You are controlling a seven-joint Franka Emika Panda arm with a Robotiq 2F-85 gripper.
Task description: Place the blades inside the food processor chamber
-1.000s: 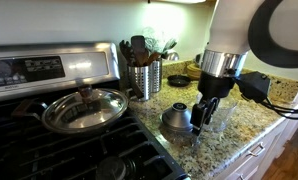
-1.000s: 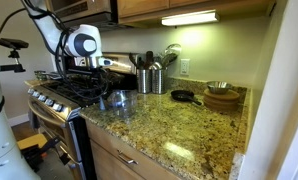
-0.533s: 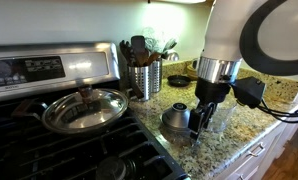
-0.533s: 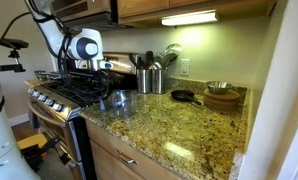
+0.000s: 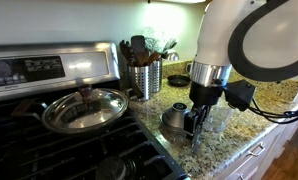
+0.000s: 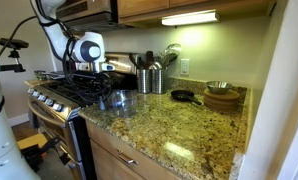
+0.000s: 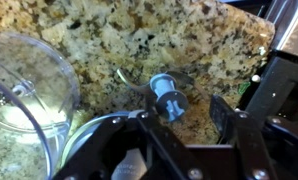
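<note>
In the wrist view the blades lie on the granite counter as a small blue-grey hub with thin curved metal blades. My gripper is open just above them, with the hub between the fingers and closer to one of them. The food processor chamber, a clear bowl, stands empty beside it. In an exterior view my gripper points down between the grey dome and the clear chamber, and it hides the blades there.
A glass-lidded pan sits on the stove. A steel utensil canister stands behind the dome. Wooden bowls and a small black pan are further along the counter. The counter edge is close in front.
The arm has shifted slightly sideways toward the grey dome and a little lower. The fingers stay open and nothing has been picked up.
</note>
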